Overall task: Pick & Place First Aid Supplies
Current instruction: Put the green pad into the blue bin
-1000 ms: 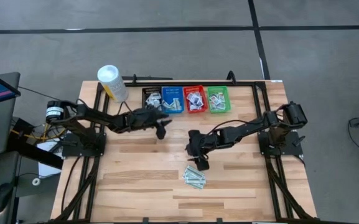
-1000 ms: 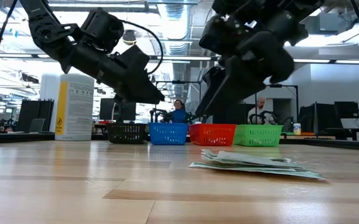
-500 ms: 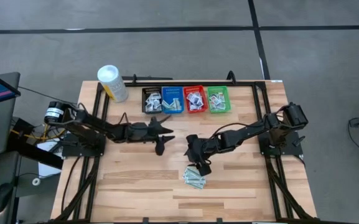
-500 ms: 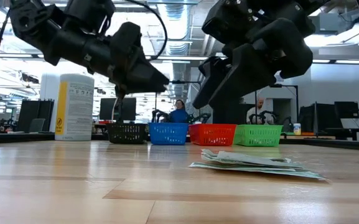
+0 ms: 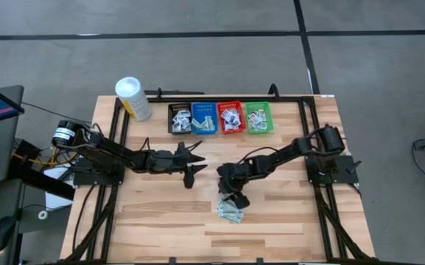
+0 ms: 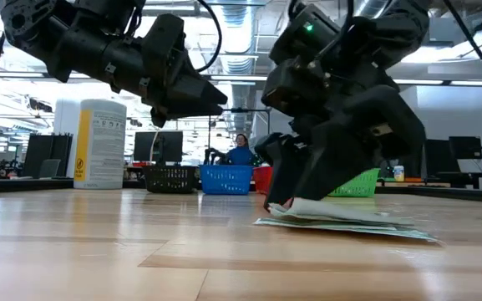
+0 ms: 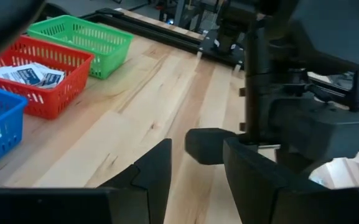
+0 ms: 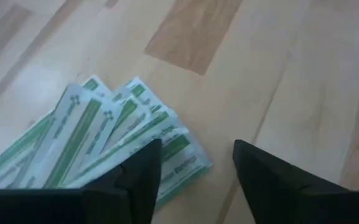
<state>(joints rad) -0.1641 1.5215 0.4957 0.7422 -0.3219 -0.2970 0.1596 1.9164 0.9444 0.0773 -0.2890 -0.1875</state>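
Observation:
A fanned pile of narrow pale-green strips [image 5: 230, 213] [image 6: 349, 219] [image 8: 86, 143] lies flat on the wooden table, near its middle. My right gripper [image 5: 236, 200] [image 6: 286, 196] [image 8: 195, 162] is open and low over the pile's far end. One finger is over the strips' edge and the other is over bare wood. My left gripper [image 5: 190, 177] [image 6: 211, 100] [image 7: 195, 171] hangs open and empty above the table, left of the right arm. White packets [image 5: 230, 118] [image 7: 27, 71] lie in the baskets at the far edge. My right gripper comes down on the pile slanting from above and from the far side. One fingertip [image 8: 145, 165] stands at the top strips' far end [image 8: 167, 140]. I cannot tell whether it touches them. The strips lie flat on the table.
Black [image 5: 180, 118], blue [image 5: 204, 118], red [image 5: 230, 116] and green [image 5: 258, 116] mesh baskets stand in a row at the far edge. A tall white tub [image 5: 131, 96] stands at the far left corner. Bare wood [image 5: 153, 213] spreads around the pile.
My right gripper has moved down and toward the near edge, from above the table to the far end of the strip pile. My left gripper has swung from the baskets toward the table's middle and near side. The strips have stayed in place.

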